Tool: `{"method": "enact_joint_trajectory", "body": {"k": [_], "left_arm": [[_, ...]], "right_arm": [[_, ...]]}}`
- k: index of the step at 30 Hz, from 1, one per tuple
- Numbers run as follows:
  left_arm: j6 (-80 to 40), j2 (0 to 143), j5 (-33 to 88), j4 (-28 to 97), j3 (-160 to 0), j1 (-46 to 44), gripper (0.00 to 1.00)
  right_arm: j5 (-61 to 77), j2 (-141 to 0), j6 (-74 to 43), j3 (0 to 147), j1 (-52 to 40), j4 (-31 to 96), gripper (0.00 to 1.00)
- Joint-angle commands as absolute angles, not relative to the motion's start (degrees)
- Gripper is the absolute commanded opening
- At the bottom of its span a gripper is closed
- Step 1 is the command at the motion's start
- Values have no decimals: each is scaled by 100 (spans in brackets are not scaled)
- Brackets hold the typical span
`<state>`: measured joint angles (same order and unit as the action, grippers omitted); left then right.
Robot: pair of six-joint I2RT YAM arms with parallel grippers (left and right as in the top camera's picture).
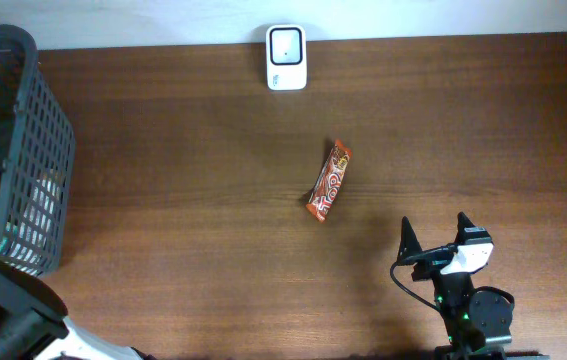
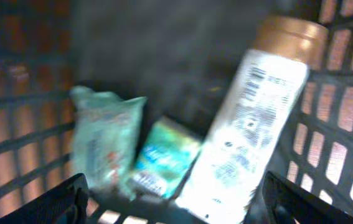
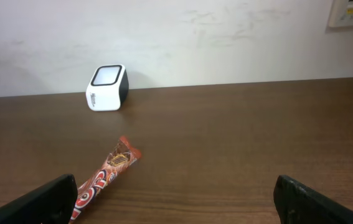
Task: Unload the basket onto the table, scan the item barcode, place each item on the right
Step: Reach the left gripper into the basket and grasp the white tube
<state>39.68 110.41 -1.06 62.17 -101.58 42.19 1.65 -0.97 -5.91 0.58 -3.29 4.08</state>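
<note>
A white barcode scanner stands at the table's far edge, also in the right wrist view. A red-brown snack bar lies flat mid-table, its wrapper just ahead and left of my right gripper. That gripper is open and empty, near the front right. My left gripper is open inside the dark basket, above a white bottle with a gold cap, a pale green packet and a teal packet. It holds nothing.
The dark mesh basket stands at the table's left end, its walls close around my left gripper. The left arm crosses the front left corner. A pale wall rises behind the table.
</note>
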Motion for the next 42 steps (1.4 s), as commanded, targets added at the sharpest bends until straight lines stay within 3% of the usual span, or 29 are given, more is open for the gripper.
{"method": "enact_joint_trajectory", "body": {"k": [1,7,20,25,27,30,31,32,37,42], "left_arm": [[4405,11581,626,6261,-10016,4246,88],[4403,12070,1332,6488,-10012,4246,88],[4403,12641,1221,6770,-10009,4261,84],[4073,12698,711,6405,-9918,4261,49],[3673,12698,246,6206,-9902,4261,46],[3511,12696,126,6114,-9904,4261,32],[3511,12696,128,6108,-9904,4261,10],[3511,12696,128,6108,-9907,4261,0],[3022,12693,582,6110,-10287,4261,0],[860,12676,1039,6344,-11751,4261,0]], "right_arm": [[235,-80,-624,32,-290,434,99],[235,-80,-624,32,-290,434,99],[235,-80,-624,32,-290,434,99],[235,-80,-624,32,-290,434,99],[235,-80,-624,32,-290,434,99],[235,-80,-624,32,-290,434,99],[235,-80,-624,32,-290,434,99],[235,-80,-624,32,-290,434,99],[235,-80,-624,32,-290,434,99],[235,-80,-624,32,-290,434,99]]}}
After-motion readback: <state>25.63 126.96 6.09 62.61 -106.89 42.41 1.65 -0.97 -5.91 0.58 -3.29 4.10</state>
